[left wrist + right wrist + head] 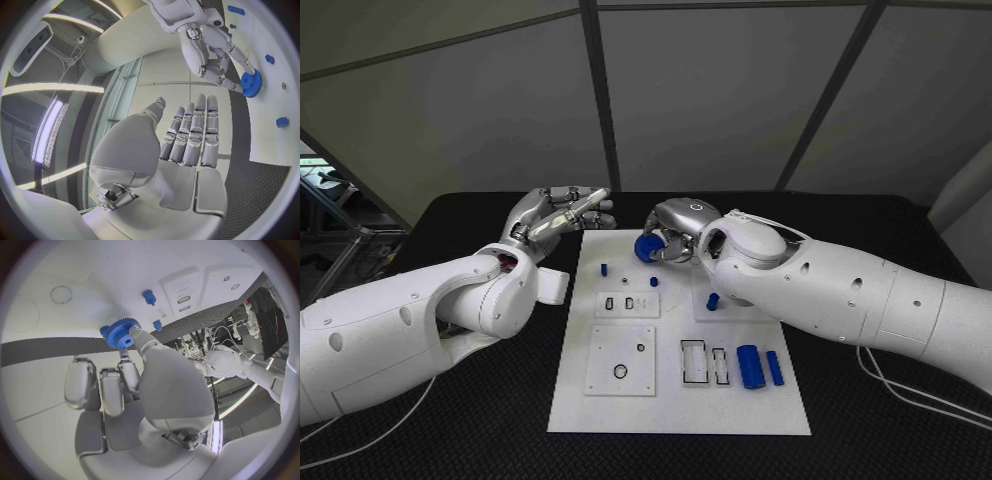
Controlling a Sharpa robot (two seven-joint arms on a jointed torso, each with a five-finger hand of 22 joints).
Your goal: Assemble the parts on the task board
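One white rectangular task board (589, 400) carries two blue cylinders (750, 360) lying side by side, and three small blue pegs (604, 268).

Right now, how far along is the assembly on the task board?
Early, it seems. Done: small blue pegs already stand on the task board. In hand: the right hand holds a blue gear over the board's far end; the left hand is open and holds nothing. Left: two blue cylinders lie loose.
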